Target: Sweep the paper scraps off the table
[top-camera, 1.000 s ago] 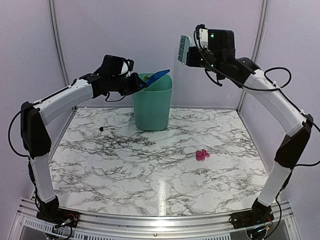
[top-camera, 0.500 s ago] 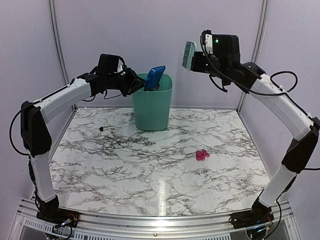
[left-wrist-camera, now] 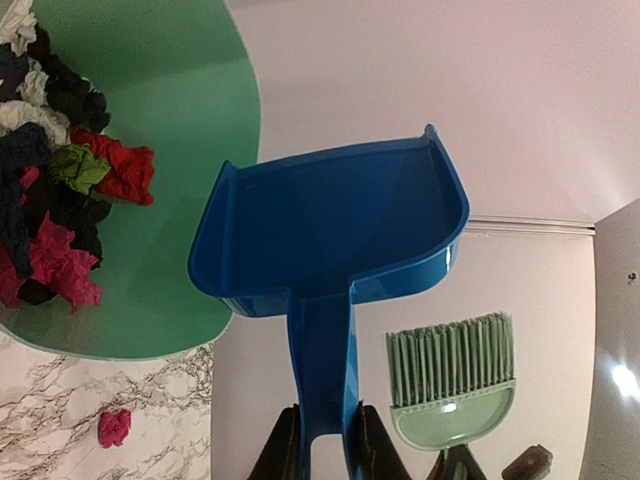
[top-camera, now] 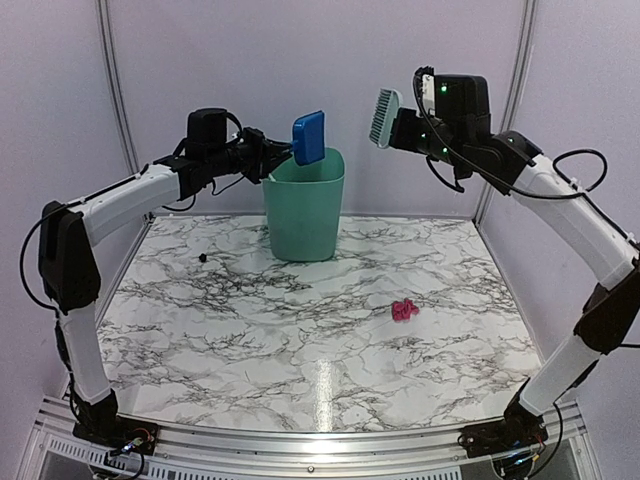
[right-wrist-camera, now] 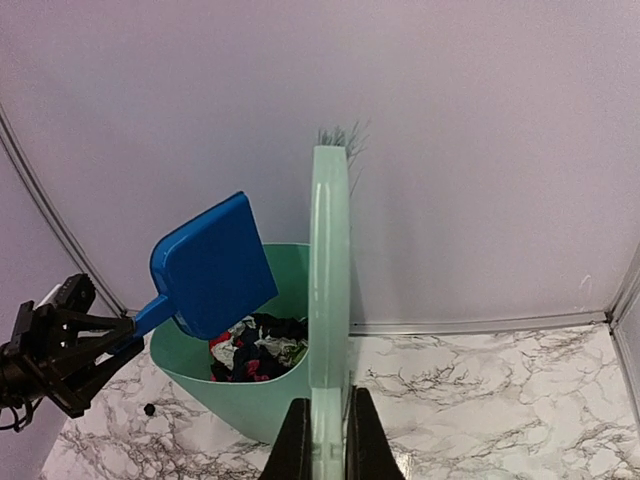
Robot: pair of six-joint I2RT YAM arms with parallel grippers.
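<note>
While the left gripper [left-wrist-camera: 322, 445] clamps the dustpan [top-camera: 308, 137] over the bin [top-camera: 303, 210], the right gripper [right-wrist-camera: 327, 435] clamps the brush [top-camera: 382, 117]; one scrap [top-camera: 404, 310] lies unswept.

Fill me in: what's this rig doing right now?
The left gripper holds the blue dustpan by its handle, raised and tipped above the green bin. The pan looks empty. The right gripper holds the green brush up in the air to the bin's right. The bin holds a pile of paper scraps. A pink scrap and a small black bit lie on the table, not yet swept.
</note>
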